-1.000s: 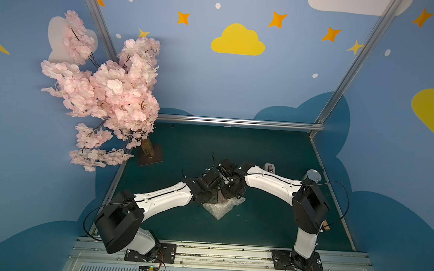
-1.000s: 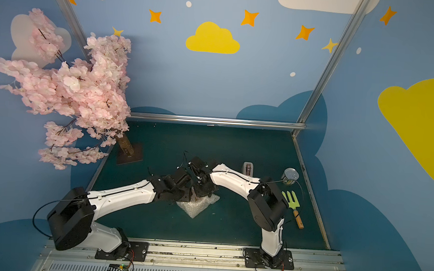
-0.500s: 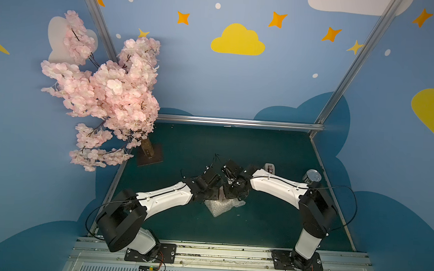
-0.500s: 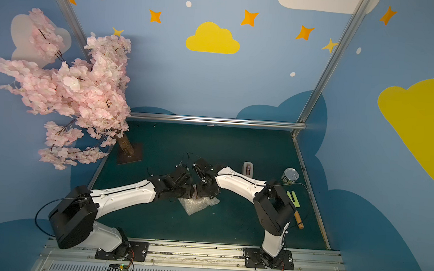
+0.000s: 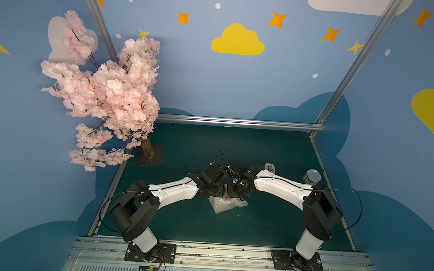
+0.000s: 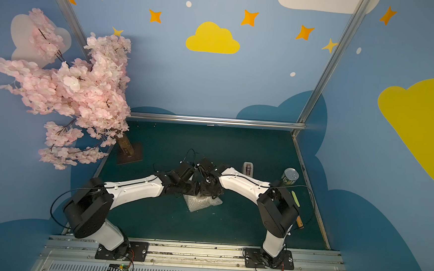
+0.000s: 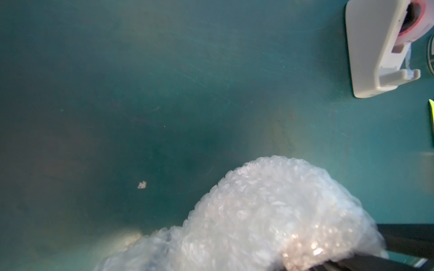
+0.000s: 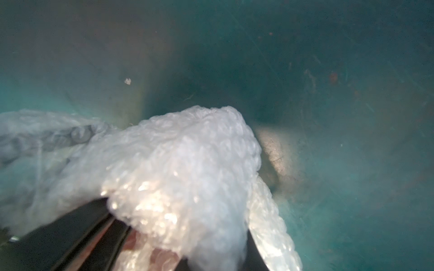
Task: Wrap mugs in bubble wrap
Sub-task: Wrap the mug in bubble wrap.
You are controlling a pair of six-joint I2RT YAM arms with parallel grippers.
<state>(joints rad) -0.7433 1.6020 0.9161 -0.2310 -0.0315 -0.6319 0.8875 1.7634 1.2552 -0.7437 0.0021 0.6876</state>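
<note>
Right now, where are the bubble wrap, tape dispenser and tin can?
bubble wrap (image 5: 226, 205): in a top view, crumpled middle.
tape dispenser (image 7: 371, 47): left wrist view, side wall.
tin can (image 6: 291, 173): in a top view, silver lid.

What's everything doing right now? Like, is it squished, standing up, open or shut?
bubble wrap: crumpled into a bundle.
mug: hidden, can't see it.
left end effector: down in the wrap, jaws hidden.
right end effector: down in the wrap, jaws hidden.
tape dispenser: standing, tape roll loaded.
tin can: standing upright.
green tool: lying flat.
blossom tree: standing, leaning.
</note>
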